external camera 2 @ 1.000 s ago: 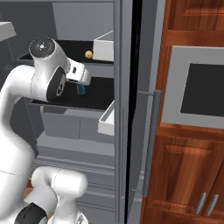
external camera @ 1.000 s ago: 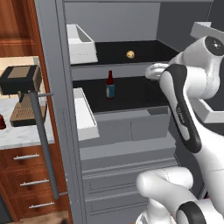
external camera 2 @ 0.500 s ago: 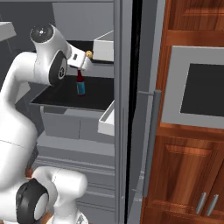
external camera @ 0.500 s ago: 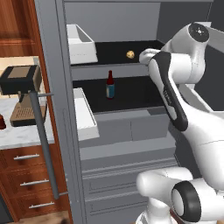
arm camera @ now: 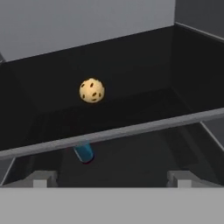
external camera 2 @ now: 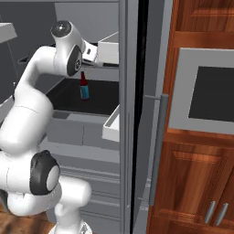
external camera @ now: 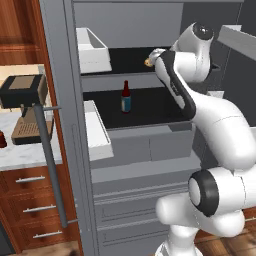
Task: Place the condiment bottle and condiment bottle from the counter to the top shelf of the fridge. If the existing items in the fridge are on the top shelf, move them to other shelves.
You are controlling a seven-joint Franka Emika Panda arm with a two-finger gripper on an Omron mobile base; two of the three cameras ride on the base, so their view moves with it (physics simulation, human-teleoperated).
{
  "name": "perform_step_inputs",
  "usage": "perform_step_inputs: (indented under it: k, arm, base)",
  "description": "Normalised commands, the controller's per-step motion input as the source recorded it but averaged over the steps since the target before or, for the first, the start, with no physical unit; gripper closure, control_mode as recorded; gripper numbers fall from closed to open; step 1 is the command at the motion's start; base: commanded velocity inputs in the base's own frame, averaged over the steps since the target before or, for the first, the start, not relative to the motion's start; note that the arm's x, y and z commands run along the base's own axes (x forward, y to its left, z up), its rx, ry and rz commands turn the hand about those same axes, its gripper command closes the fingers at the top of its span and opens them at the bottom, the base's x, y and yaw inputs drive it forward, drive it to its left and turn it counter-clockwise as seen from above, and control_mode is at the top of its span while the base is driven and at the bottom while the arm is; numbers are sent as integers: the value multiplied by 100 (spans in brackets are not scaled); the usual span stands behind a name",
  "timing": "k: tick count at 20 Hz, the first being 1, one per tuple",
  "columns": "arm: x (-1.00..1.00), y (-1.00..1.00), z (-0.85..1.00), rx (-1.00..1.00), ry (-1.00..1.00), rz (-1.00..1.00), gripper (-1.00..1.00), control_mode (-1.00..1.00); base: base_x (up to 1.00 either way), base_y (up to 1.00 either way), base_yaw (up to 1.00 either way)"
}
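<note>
The speckled ball (arm camera: 92, 90) on the top shelf (arm camera: 113, 133) looks light and apt to roll (fingers (arm camera: 43, 179) spread wide, holding nothing), so pinch it squarely across its middle.

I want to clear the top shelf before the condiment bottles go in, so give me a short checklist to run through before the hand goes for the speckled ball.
1. Fridge door open, path to the shelves free: ok.
2. Speckled ball sits on the top shelf, ahead of the hand and apart from it: ok.
3. Hand open and holding nothing, fingertips wide apart: ok.
4. Hand lined up with the ball: not ok, the ball sits left of the midline in the hand view.
5. Room on the shelf below for the ball: ok, the blue-label bottle stands there alone with bare board around it.
6. Whether the ball would roll when touched: cannot tell.
</note>
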Motion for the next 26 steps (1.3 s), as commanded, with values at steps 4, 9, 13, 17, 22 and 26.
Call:
perform_step_inputs:
  k: [4,9,13,17,22,26]
  arm:
    - [89,0,-3,-3,0,0,-100,-100]
    - [77,7,-21,-4,0,0,-100,-100]
    - [63,15,-34,-1,0,0,-100,-100]
    - [67,13,-31,0,0,0,-100,-100]
    - [80,4,-19,0,0,0,-100,-100]
    - [64,2,-34,-5,0,0,100,-100]
  base:
    - [0,0,0]
    - [0,0,0]
    - [0,0,0]
    - [0,0,0]
    - [0,0,0]
    - [0,0,0]
